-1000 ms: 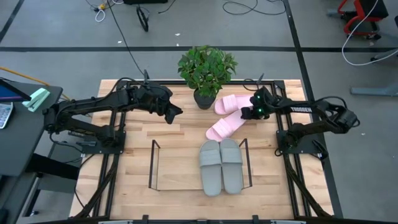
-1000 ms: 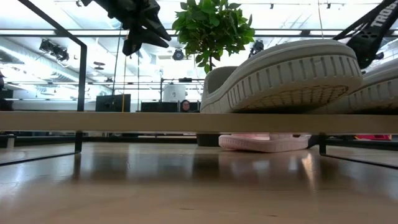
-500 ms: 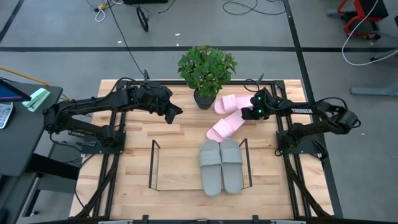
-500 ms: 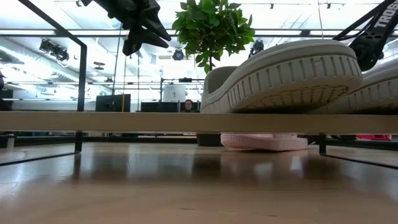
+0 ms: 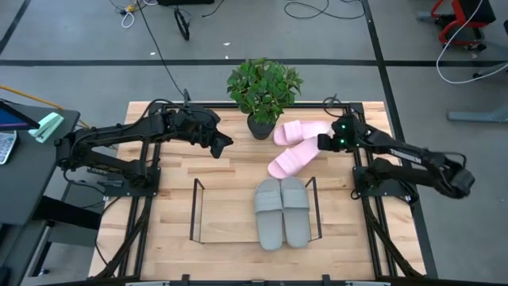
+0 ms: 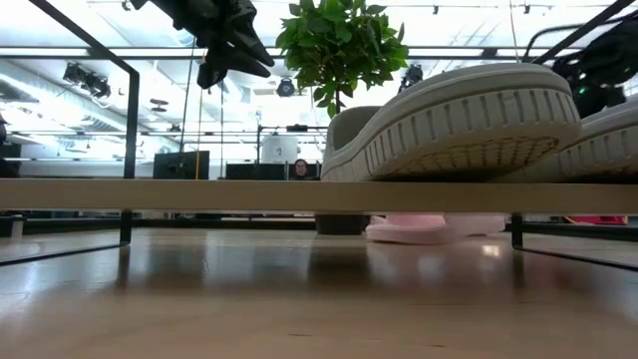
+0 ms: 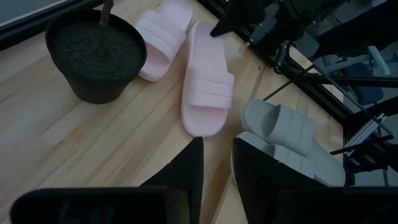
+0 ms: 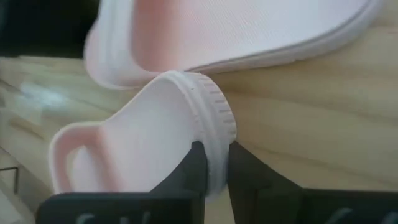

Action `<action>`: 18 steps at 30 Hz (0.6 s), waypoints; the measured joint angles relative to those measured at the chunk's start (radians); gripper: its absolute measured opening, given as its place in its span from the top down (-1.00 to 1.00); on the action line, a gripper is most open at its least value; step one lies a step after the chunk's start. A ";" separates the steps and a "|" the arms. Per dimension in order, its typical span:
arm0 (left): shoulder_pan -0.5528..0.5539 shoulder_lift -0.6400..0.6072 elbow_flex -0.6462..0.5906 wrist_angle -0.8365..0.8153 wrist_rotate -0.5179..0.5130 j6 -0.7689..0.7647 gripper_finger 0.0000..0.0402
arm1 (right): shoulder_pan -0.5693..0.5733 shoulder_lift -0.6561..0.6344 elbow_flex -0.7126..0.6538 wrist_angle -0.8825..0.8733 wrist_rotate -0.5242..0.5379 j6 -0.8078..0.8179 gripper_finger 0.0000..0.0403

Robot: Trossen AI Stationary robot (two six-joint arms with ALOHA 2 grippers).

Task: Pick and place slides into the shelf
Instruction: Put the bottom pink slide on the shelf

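Observation:
A pink slide (image 5: 290, 161) lies aslant on the table behind the shelf (image 5: 194, 208). My right gripper (image 5: 321, 143) is shut on its heel end. The second pink slide (image 5: 298, 129) lies flat just beyond it, next to the plant pot (image 5: 262, 125). The grey pair (image 5: 282, 210) rests side by side, soles down, in the right half of the black wire shelf. My left gripper (image 7: 217, 168) hangs open above the table left of the pot, with nothing between its fingers. My right gripper pinches the heel rim (image 8: 214, 152) of the pink slide between its two fingers. One finger (image 8: 198, 167) is on the footbed side and the other on the outer wall. The fingers slant down from the table's right side. The heel is tilted up and the toe end (image 5: 275, 168) is low by the table.
A leafy plant (image 5: 264, 83) in a dark pot stands at the far middle of the table, close to the pink slides. The left half of the shelf (image 5: 226, 210) shows bare wood. Black rails (image 5: 373, 230) edge the table on both sides.
My right gripper has risen and drawn back toward the table's right edge. The pink slide's heel end has gone with it and tipped up, and the slide has slid a little to the right. The second pink slide and the grey pair have stayed put.

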 joint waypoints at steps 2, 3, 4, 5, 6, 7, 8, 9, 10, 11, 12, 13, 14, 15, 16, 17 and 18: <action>0.000 0.000 0.000 0.000 0.000 0.000 0.56 | 0.000 -0.067 0.014 -0.060 0.010 0.014 0.78; 0.000 0.000 0.000 0.000 0.000 0.001 0.57 | 0.000 -0.099 0.023 -0.087 0.017 0.018 0.79; 0.000 0.000 0.000 0.000 0.000 0.000 0.57 | 0.000 -0.131 0.034 -0.112 0.027 0.017 0.80; 0.000 0.000 0.000 0.000 0.000 0.001 0.58 | 0.000 -0.158 0.044 -0.135 0.037 0.018 0.81; 0.000 0.000 0.000 0.000 0.000 0.001 0.59 | -0.001 -0.182 0.054 -0.156 0.046 0.019 0.81; 0.000 0.000 0.000 0.000 0.000 0.002 0.60 | -0.001 -0.206 0.063 -0.180 0.050 0.022 0.81; 0.000 0.000 0.000 0.000 0.000 0.006 0.60 | -0.001 -0.227 0.072 -0.199 0.051 0.022 0.81; 0.000 0.000 0.000 0.000 0.000 0.008 0.60 | -0.001 -0.246 0.084 -0.220 0.051 0.023 0.81; 0.000 0.000 0.000 0.000 0.000 0.009 0.60 | -0.001 -0.263 0.099 -0.239 0.050 0.026 0.81; 0.000 0.000 0.000 -0.001 0.000 0.008 0.59 | -0.001 -0.277 0.117 -0.265 0.050 0.026 0.81; 0.000 0.000 0.000 -0.001 0.000 0.008 0.59 | -0.001 -0.290 0.138 -0.293 0.049 0.021 0.81; 0.000 0.000 0.000 -0.001 0.000 0.009 0.58 | -0.001 -0.301 0.163 -0.322 0.050 0.010 0.81; 0.000 0.000 0.000 -0.001 0.000 0.009 0.57 | -0.001 -0.308 0.191 -0.352 0.052 -0.004 0.81; 0.000 0.000 0.000 -0.001 0.000 0.008 0.57 | -0.001 -0.314 0.221 -0.383 0.055 -0.018 0.81; 0.000 0.000 0.000 -0.001 0.000 0.009 0.56 | -0.001 -0.317 0.253 -0.409 0.055 -0.034 0.81; 0.000 0.000 0.000 0.000 0.000 0.009 0.55 | -0.001 -0.318 0.287 -0.434 0.056 -0.051 0.81; 0.000 0.000 0.000 -0.001 0.000 0.009 0.55 | -0.001 -0.318 0.321 -0.459 0.056 -0.068 0.81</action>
